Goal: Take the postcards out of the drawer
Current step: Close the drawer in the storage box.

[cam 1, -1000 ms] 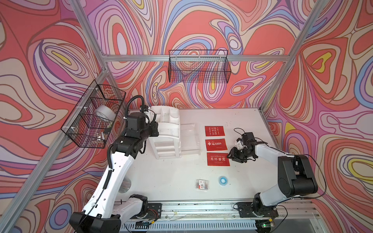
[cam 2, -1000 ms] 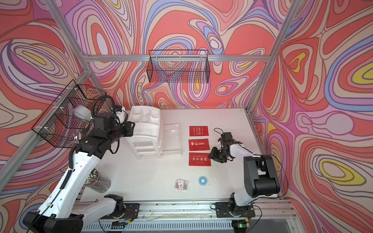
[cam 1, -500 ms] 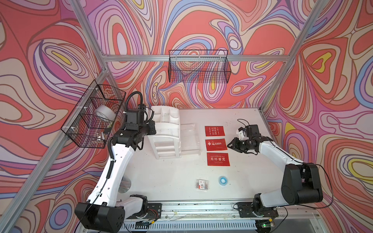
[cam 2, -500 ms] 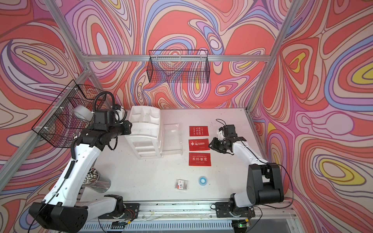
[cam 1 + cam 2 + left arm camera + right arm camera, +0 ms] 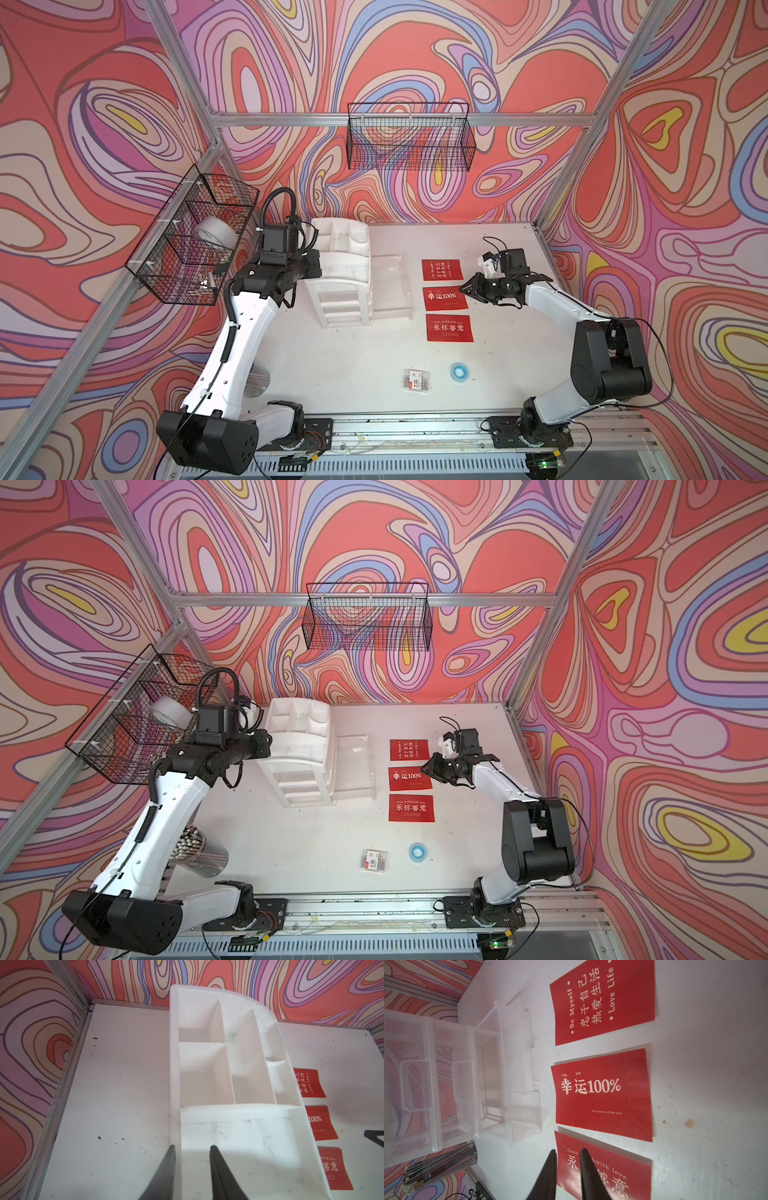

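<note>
the white drawer organizer stands on the white table, and its bottom clear drawer is pulled out toward the right arm's side, with nothing red in it. the three red postcards lie flat on the table just past that open drawer, in a row running along the organizer's drawer face, apart from each other. the "be myself" card is nearest the back wall, the "100%" card is in the middle and the "with love" card is nearest the robot bases. the right gripper hovers above the table near the edge of the "100%" card farthest from the organizer. its two dark fingers are drawn close with a thin gap and nothing between them, and they do not touch the card. the left gripper is at the organizer's side opposite the drawers, its fingers a little spread and pinching nothing. one finger is outside the organizer's wall and the other is over its flat top. farther from the organizer than the cards, toward the robot bases, lie a small clear packet and a small blue ring.
</note>
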